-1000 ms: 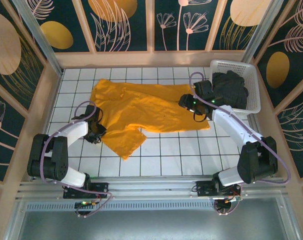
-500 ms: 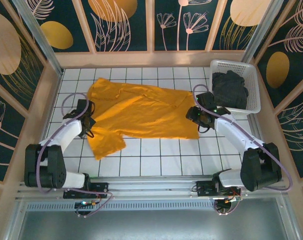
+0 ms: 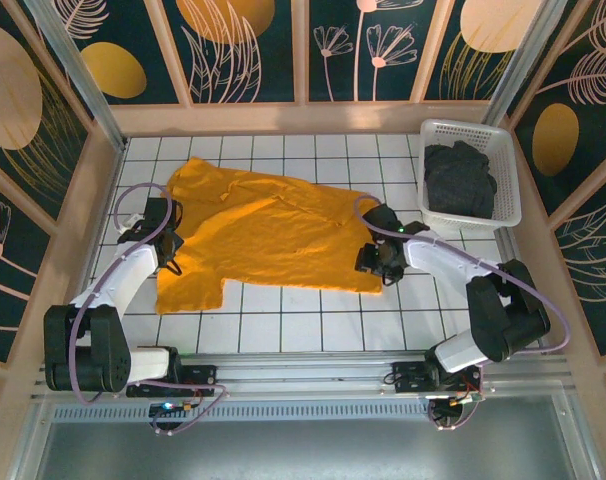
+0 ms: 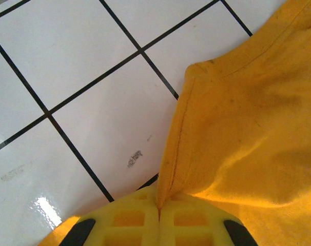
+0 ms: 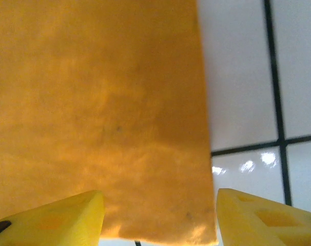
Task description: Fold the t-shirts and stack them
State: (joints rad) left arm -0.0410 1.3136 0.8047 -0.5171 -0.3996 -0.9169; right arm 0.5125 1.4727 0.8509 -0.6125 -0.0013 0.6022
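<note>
Pinching left claw (image 4: 159,205): jaws closed tight on a fold at the left edge of the mustard t-shirt (image 3: 268,225).
Right claw (image 5: 156,200): jaws held apart over the shirt's near right corner, gripping nothing.
Mustard t-shirt: spread mostly flat across the white-tiled counter (image 3: 313,320), between both claws.
Charcoal t-shirt (image 3: 460,180): heaped in the white mesh basket (image 3: 461,125), far right corner.

mustard-yellow t-shirt (image 3: 273,225), charcoal t-shirt (image 3: 461,180), white mesh basket (image 3: 463,130), white black-gridded tiles (image 3: 313,320)
</note>
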